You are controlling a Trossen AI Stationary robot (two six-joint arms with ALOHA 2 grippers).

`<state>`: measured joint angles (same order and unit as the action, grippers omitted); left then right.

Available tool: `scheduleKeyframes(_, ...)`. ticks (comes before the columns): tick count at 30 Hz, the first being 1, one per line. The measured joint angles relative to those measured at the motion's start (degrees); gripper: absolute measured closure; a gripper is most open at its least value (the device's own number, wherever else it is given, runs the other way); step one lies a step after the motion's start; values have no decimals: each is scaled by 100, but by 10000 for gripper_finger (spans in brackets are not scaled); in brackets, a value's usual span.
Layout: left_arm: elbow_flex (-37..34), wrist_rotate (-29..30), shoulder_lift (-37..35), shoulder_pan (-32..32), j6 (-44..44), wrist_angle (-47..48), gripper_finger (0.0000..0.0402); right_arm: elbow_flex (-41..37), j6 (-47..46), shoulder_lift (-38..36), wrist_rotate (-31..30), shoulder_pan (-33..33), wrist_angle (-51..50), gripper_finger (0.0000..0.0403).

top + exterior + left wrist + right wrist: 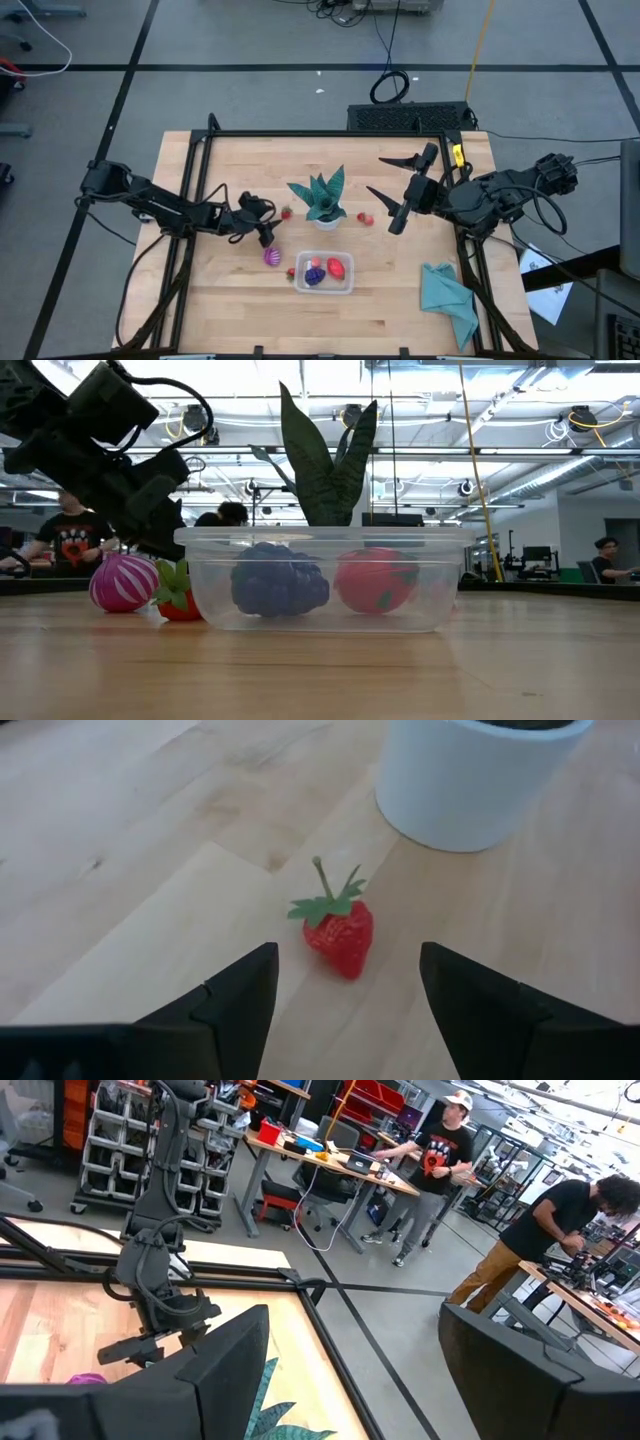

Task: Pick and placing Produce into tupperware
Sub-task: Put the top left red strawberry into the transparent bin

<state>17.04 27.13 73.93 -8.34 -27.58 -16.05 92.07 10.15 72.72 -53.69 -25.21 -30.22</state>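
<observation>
The left tool (345, 995) hangs low with fingers apart to straddle the strawberry (338, 932); the right tool (392, 190) waits raised, fingers spread

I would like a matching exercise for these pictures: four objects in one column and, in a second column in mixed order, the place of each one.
Objects
1. dark purple toy fruit
2. pink-purple striped ball
3. small red toy strawberry with a green stem
4. teal cloth

Places
A. on the wood in front of the open left gripper, near the white pot
B. inside the clear plastic container
C. near the table's right edge
D. on the table just outside the container, on its left in the high view

Pairs: 1-B, 2-D, 3-A, 4-C
</observation>
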Motion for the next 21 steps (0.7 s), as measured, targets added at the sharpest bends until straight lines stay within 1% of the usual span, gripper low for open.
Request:
scheduleKeyframes(7,2,117,225,26,7,-217,151,0,0,-1,0,0,0,122)
scheduleKeyframes(15,0,-41,775,173,90,-786,151,0,-2,-1,0,0,0,122)
scheduleKeyframes(18,2,-163,836,205,95,-941,151,0,-2,-1,0,0,0,122)
scheduleKeyframes(21,2,-161,870,205,154,-976,151,0,-2,-1,0,0,0,122)
